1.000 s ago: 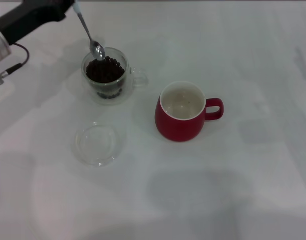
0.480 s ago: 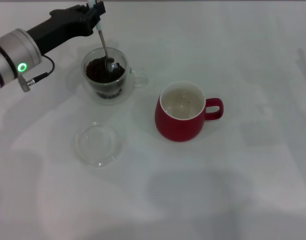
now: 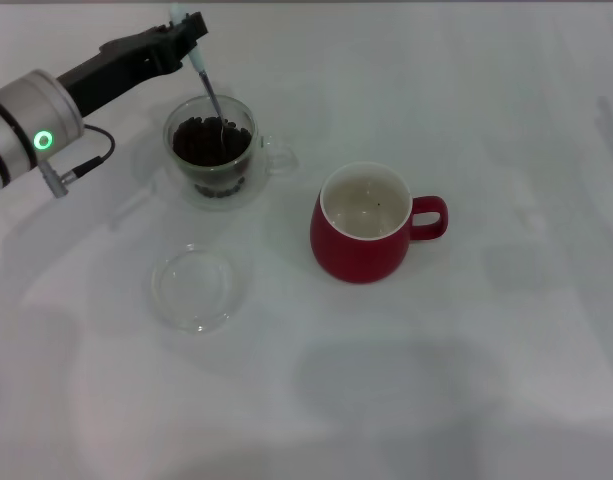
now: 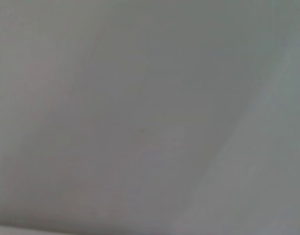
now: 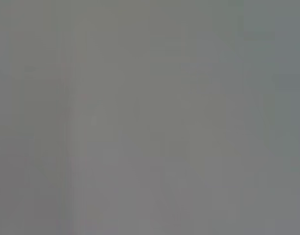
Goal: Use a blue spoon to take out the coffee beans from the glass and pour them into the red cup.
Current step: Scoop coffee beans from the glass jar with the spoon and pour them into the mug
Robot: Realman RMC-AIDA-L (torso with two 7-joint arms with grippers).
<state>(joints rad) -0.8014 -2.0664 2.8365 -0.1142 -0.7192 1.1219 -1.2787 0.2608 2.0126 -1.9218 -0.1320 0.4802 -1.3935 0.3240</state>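
In the head view, the left end effector (image 3: 186,30) reaches in from the upper left, its dark fingers pinching the pale handle of the blue spoon (image 3: 208,92) near its top end. The spoon slants down and to the right from that grip, and its metal bowl is sunk among the coffee beans (image 3: 210,141), so only the stem shows above them. The beans fill only the lower part of the glass (image 3: 212,152); the glass stands on the white worktop (image 3: 486,350) at upper left, its clear side handle pointing right. The red cup (image 3: 364,225) stands apart from the glass, lower and to the right, near the middle of the worktop, with its loop handle pointing right. Its white inside shows a dark speck or two. A flat clear glass saucer (image 3: 194,288) lies on the worktop below the glass and to the left of the red cup, touching neither. The left arm's silver segment carries a lit green ring, and a cable loops beneath it. The right arm is not visible in this view.

The left wrist view shows only a plain pale grey surface with a faint diagonal change of shade; no object or finger can be made out.

The right wrist view is likewise an even grey field, and the right end effector does not appear in it.
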